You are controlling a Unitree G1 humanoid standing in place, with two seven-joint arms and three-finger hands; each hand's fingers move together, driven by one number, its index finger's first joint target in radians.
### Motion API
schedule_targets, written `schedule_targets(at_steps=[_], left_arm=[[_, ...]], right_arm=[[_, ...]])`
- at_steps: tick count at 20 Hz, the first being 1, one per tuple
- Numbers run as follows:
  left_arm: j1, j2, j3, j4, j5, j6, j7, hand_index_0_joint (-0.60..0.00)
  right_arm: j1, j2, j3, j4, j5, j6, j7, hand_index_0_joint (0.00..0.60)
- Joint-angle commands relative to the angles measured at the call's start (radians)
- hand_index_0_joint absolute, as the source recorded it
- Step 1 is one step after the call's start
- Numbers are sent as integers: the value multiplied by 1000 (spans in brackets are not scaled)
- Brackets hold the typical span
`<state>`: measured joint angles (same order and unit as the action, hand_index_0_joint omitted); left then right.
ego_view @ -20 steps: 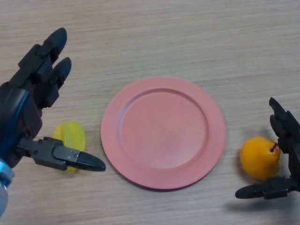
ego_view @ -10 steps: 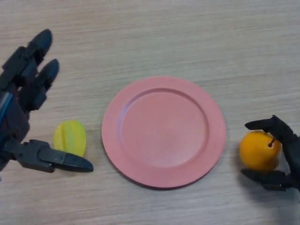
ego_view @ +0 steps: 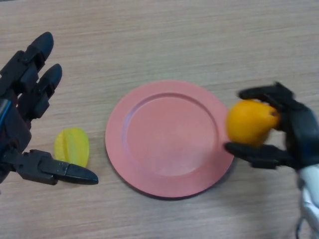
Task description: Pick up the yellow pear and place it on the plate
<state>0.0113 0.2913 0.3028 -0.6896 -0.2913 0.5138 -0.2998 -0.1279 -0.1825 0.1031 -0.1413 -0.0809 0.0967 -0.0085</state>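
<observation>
A yellow-orange pear [ego_view: 249,121] is held in my right hand [ego_view: 291,135], whose fingers and thumb curl round it. The pear is lifted off the table and sits over the right rim of the pink plate [ego_view: 164,139], which lies in the middle of the wooden table. My left hand [ego_view: 22,114] is open at the far left, fingers spread and thumb stretched out, holding nothing.
A yellow star-shaped fruit [ego_view: 72,147] lies on the table left of the plate, just above my left thumb. The wooden table top [ego_view: 164,40] stretches behind the plate.
My right hand closed on the pear, lifted it and carried it left from the table to the plate's right rim. My left hand drew back a little to the left.
</observation>
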Motion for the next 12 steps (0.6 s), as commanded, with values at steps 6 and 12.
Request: schedule_targets(at_steps=[6,12], left_arm=[[-1,35,143,-41,-78,-166,20,0],[39,25,195,-47,-56,-203,-6,0]], right_arm=[[-197,-8,197,242,15,-321,-189,600],[-224,-7,339,368,147,-370,-206,600]])
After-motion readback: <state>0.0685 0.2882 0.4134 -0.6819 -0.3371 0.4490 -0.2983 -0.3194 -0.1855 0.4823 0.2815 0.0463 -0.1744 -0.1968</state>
